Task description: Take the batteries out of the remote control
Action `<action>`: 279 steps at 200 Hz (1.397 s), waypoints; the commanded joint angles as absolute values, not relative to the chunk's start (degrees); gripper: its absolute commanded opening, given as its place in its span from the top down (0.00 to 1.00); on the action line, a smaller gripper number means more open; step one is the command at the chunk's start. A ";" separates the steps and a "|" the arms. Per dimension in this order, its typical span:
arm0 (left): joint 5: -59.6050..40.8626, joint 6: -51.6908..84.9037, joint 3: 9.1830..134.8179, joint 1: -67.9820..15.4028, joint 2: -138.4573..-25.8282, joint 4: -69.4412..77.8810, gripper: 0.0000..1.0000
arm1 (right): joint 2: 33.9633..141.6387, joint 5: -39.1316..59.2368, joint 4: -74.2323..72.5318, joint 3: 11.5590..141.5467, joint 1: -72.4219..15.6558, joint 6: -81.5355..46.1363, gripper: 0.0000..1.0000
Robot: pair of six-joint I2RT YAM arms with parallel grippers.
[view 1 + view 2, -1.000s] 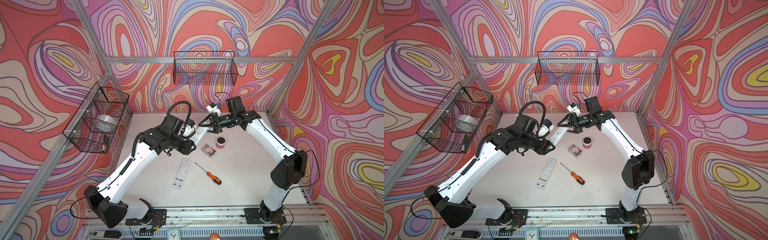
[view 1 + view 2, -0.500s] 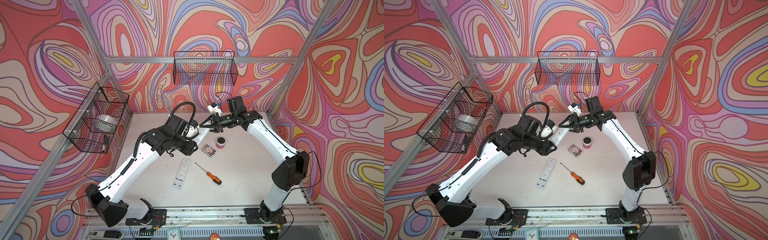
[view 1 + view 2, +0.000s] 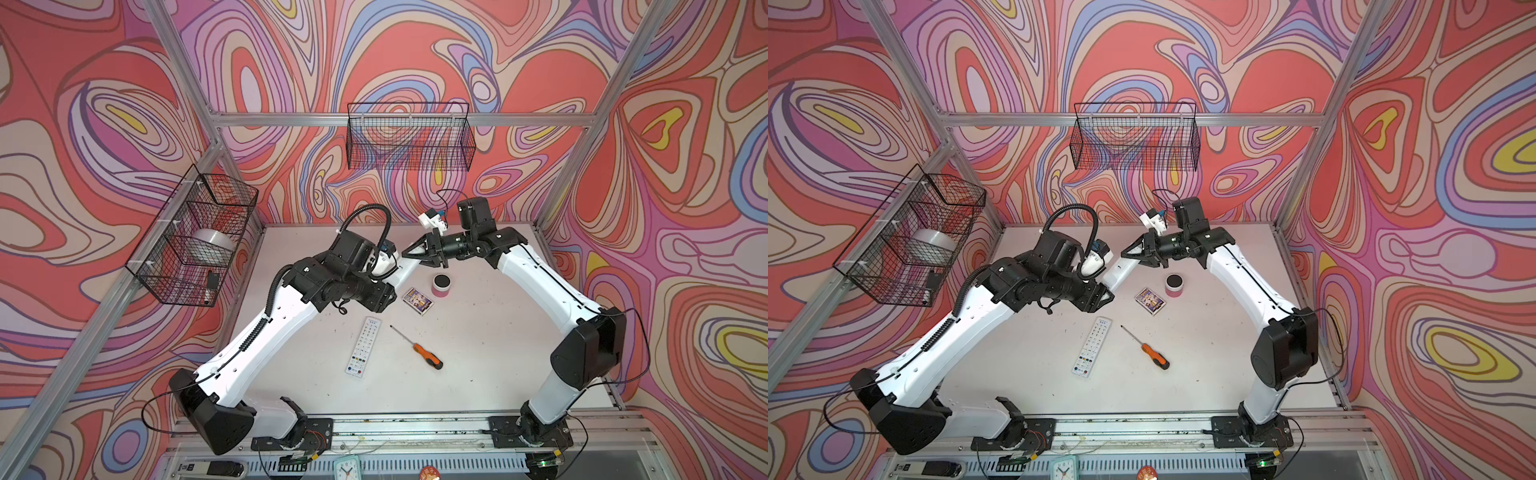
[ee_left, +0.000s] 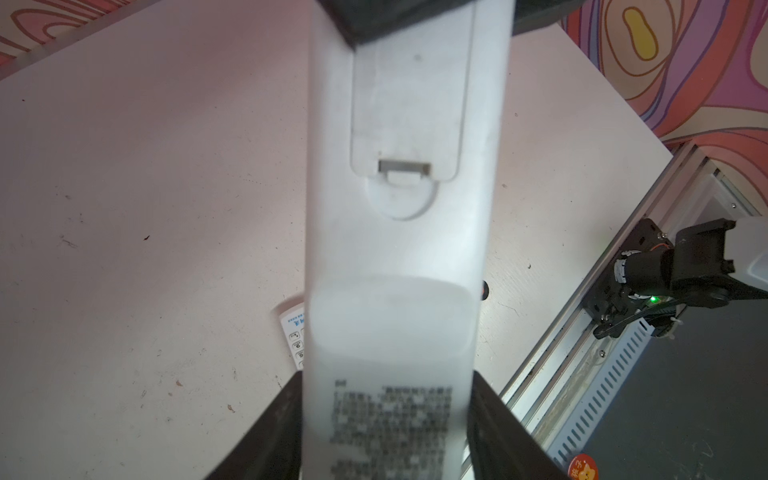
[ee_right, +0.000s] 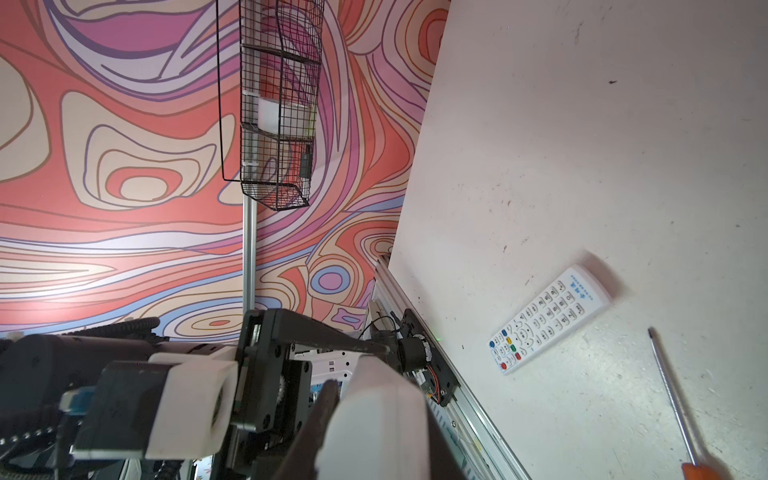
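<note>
A white remote control (image 3: pixel 405 272) (image 3: pixel 1121 272) hangs in the air between my two grippers, above the back middle of the table. My left gripper (image 3: pixel 384 297) (image 4: pixel 385 376) is opening around one end, a finger beside each long side. The remote's back faces the left wrist camera, and its battery cover (image 4: pixel 407 104) is closed, so the batteries are hidden. At the other end my right gripper (image 3: pixel 409 251) (image 5: pixel 374 395) is shut on the remote across its thin faces.
A second remote (image 3: pixel 363 347) lies buttons up on the table beside an orange-handled screwdriver (image 3: pixel 417 347). A card pack (image 3: pixel 417 301) and a pink jar (image 3: pixel 441 284) sit under the right gripper. Wire baskets hang on the left wall (image 3: pixel 195 241) and back wall (image 3: pixel 409 137).
My right gripper's jaws stood apart a second ago and have closed on the remote's far end. The left arm has shifted slightly to the right, carrying the remote towards the right gripper.
</note>
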State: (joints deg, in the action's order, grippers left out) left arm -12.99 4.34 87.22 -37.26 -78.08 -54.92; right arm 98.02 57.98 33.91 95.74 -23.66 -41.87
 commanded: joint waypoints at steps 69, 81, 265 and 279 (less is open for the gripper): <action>-41.45 46.44 70.65 -15.28 -68.21 -19.31 0.07 | 91.23 51.65 10.21 87.14 -19.47 -57.33 0.79; -44.42 57.25 65.38 -13.50 -67.90 -7.14 0.07 | 90.84 50.98 5.07 85.69 -18.95 -60.68 0.79; -50.60 87.33 59.85 -16.16 -81.21 33.85 0.52 | 89.58 41.51 -2.32 83.06 -20.39 -65.90 0.80; -50.62 87.28 59.46 -16.15 -81.21 34.10 0.57 | 89.30 40.78 -0.74 83.06 -20.35 -64.94 0.80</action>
